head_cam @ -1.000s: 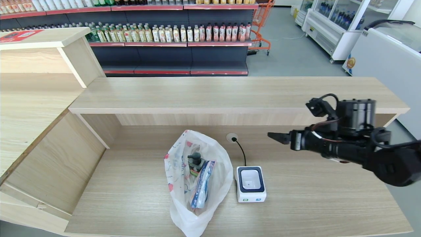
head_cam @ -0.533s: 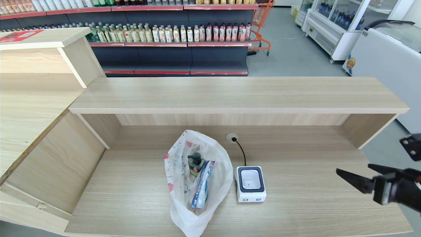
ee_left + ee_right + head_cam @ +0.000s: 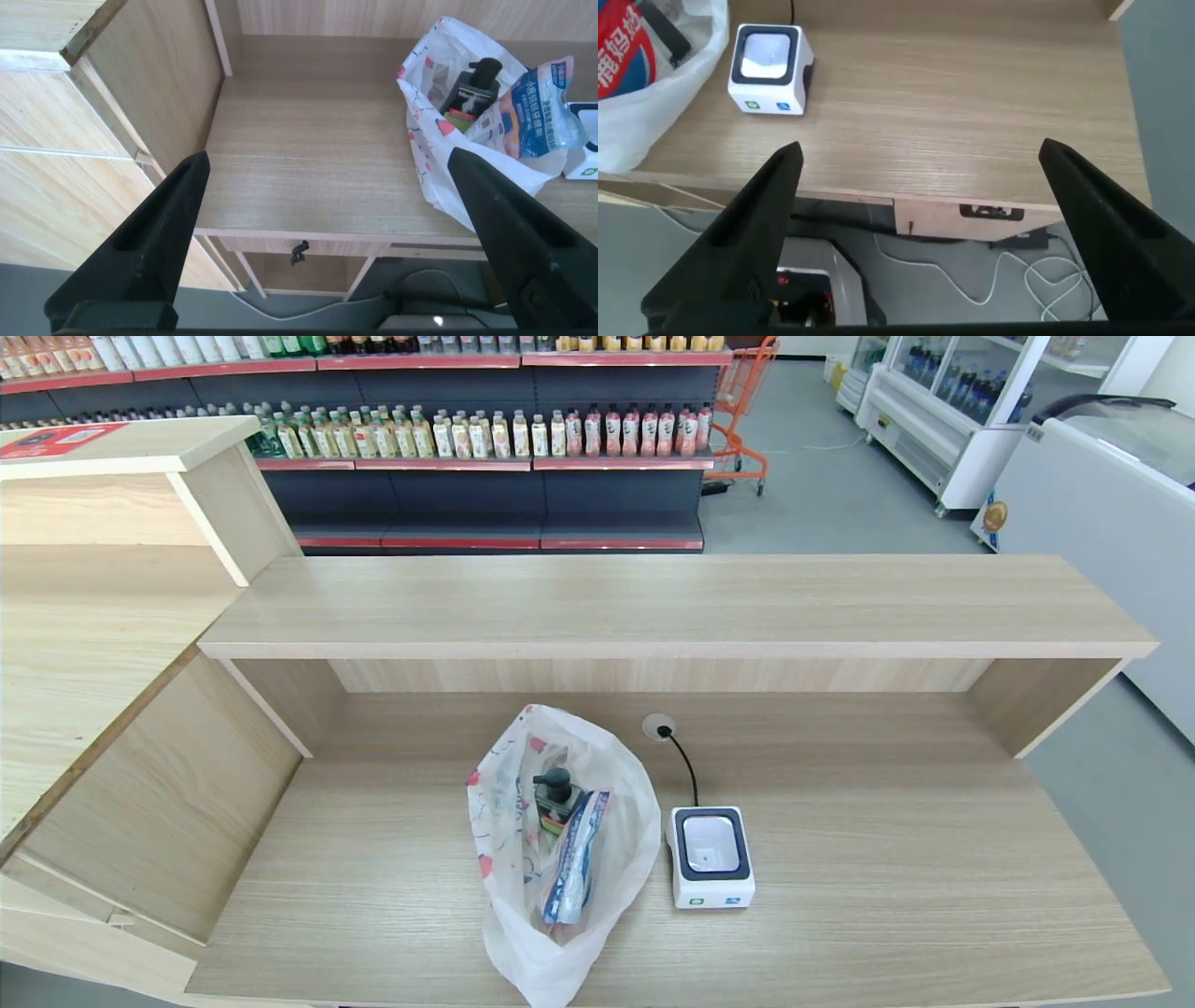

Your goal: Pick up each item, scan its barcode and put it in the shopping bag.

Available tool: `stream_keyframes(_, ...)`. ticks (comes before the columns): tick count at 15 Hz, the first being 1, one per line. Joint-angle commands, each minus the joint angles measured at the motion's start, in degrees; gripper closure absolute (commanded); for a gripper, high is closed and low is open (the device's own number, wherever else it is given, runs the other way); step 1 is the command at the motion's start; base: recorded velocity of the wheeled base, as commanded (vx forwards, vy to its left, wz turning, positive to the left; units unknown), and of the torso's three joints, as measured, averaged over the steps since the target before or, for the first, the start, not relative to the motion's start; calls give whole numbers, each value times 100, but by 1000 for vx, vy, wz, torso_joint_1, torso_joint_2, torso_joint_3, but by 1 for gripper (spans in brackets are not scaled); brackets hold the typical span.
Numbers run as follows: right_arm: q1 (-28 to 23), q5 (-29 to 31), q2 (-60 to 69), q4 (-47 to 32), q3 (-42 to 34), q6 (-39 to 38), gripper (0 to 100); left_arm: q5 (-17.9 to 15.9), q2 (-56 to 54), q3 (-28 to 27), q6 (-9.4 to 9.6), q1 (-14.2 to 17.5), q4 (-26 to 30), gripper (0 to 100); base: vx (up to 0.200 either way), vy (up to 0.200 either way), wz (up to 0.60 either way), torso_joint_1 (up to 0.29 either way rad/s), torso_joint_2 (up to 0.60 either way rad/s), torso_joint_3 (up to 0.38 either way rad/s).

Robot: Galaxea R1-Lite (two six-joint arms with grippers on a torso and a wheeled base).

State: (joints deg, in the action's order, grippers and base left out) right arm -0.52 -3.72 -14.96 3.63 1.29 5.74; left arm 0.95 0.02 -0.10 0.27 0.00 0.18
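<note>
A white plastic shopping bag (image 3: 557, 845) lies open on the counter, holding a dark pump bottle (image 3: 552, 794) and a blue-and-white packet (image 3: 571, 870). The same shopping bag (image 3: 475, 112) with the pump bottle (image 3: 473, 86) and packet (image 3: 536, 109) appears in the left wrist view. A white barcode scanner (image 3: 710, 857) sits just right of the bag, its cable running back to a hole in the counter. My left gripper (image 3: 332, 233) hangs open before the counter's front edge, left of the bag. My right gripper (image 3: 920, 233) is open before the front edge, right of the scanner (image 3: 768, 68).
A raised wooden ledge (image 3: 672, 607) runs along the back of the counter (image 3: 887, 877), and a side panel (image 3: 159, 803) closes off the left. Drink shelves (image 3: 485, 434) and freezers (image 3: 1102, 495) stand in the room behind. Cables (image 3: 1008, 280) hang under the counter.
My right arm, raised over the counter's right side a second ago, has drawn back and to the right, out of the head view. The bag and scanner have not moved.
</note>
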Motion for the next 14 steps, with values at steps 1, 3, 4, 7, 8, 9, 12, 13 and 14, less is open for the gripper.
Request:
stream_keyframes(1, 96, 135, 1461, -398, -120, 41, 0, 2, -2, 1, 0, 0, -1, 0, 0, 0, 0, 0, 0, 0)
stream_keyframes(3, 96, 47, 1469, -407, -120, 41, 0, 2, -2, 1, 0, 0, -1, 0, 0, 0, 0, 0, 0, 0)
stream_keyframes(4, 96, 29, 1469, -434, -112, -91, 0, 2, -2, 1, 0, 0, -1, 0, 0, 0, 0, 0, 0, 0)
stream_keyframes(7, 96, 20, 1478, -425, -112, -284, 0, 2, -2, 1, 0, 0, -1, 0, 0, 0, 0, 0, 0, 0)
stream_keyframes(8, 88, 20, 1469, -434, -112, -302, 0, 2, -2, 1, 0, 0, -1, 0, 0, 0, 0, 0, 0, 0)
stream_keyframes(9, 96, 20, 1461, -434, -112, -170, 0, 2, -2, 1, 0, 0, -1, 0, 0, 0, 0, 0, 0, 0)
stream_keyframes(12, 96, 11, 1469, -425, -120, -29, 0, 2, -2, 1, 0, 0, -1, 0, 0, 0, 0, 0, 0, 0)
stream_keyframes(13, 96, 11, 1469, -434, -112, -29, 0, 2, -2, 1, 0, 0, -1, 0, 0, 0, 0, 0, 0, 0)
stream_keyframes(14, 88, 20, 1478, -434, -112, -47, 0, 2, -2, 1, 0, 0, -1, 0, 0, 0, 0, 0, 0, 0)
